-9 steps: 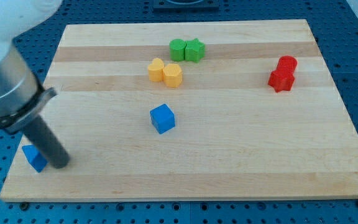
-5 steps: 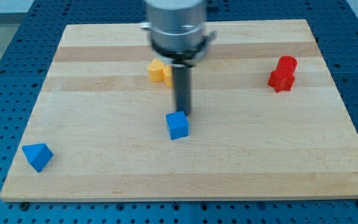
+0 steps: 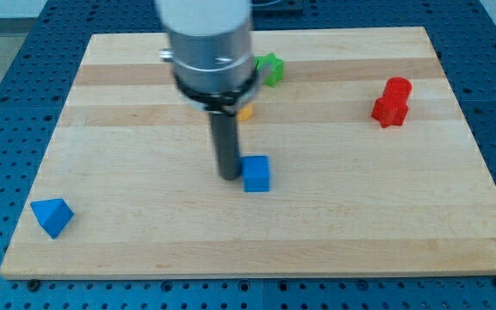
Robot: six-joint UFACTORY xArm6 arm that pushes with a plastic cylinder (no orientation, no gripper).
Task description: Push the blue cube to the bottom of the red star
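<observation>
The small blue cube [image 3: 256,173] sits near the middle of the pale wooden counter [image 3: 360,207], flat on one face, its edges turned slightly off the counter's; being a cube, it has no long axis. It looks light, rigid and likely to slide easily, though an off-centre push would spin it. My tip [image 3: 229,176], a bare rod holding nothing, touches or nearly touches its left face. The red star block [image 3: 389,109] lies well apart, toward the view's upper right.

My tip [image 3: 229,176] down, rod upright
</observation>
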